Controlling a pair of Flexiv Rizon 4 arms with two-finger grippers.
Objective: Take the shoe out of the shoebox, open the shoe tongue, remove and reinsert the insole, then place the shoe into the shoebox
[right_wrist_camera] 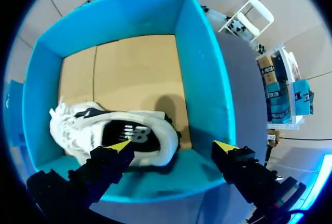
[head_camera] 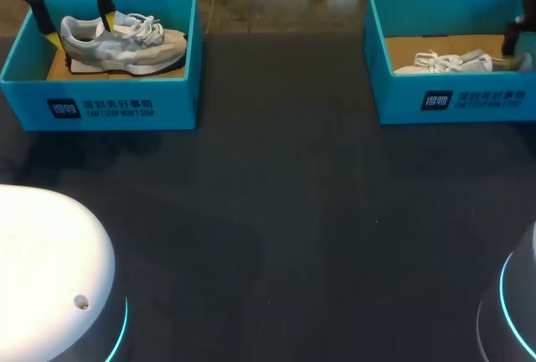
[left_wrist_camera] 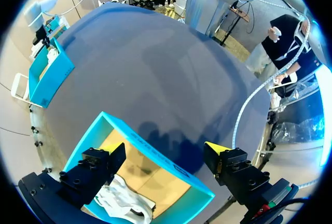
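Far left on the dark matte table (head_camera: 276, 211) is the left box (head_camera: 117, 106), a turquoise open-top cardboard tray with a plain brown floor. The left shoe (head_camera: 117, 43) sits in it on its sole, toe pointing right. It's a grey and off-white runner, looks like mesh and suede, with white laces and a chunky pale sole. The left gripper (left_wrist_camera: 166, 154) hangs right over that box with its fingers spread wide and nothing in them. In the wrist view one finger is above the inside of the box near the laces, the other out past the wall over the table. Over at far right is the right box (head_camera: 452, 98), same turquoise build and brown floor. The right shoe (right_wrist_camera: 119, 130) lies inside by the near wall: white, rounded padded collar, dark lining, laces bunched at one end. The right gripper (right_wrist_camera: 173, 146) is above it, also wide open and gripping nothing, one yellow tip over the shoe's opening and the other beyond the box wall.
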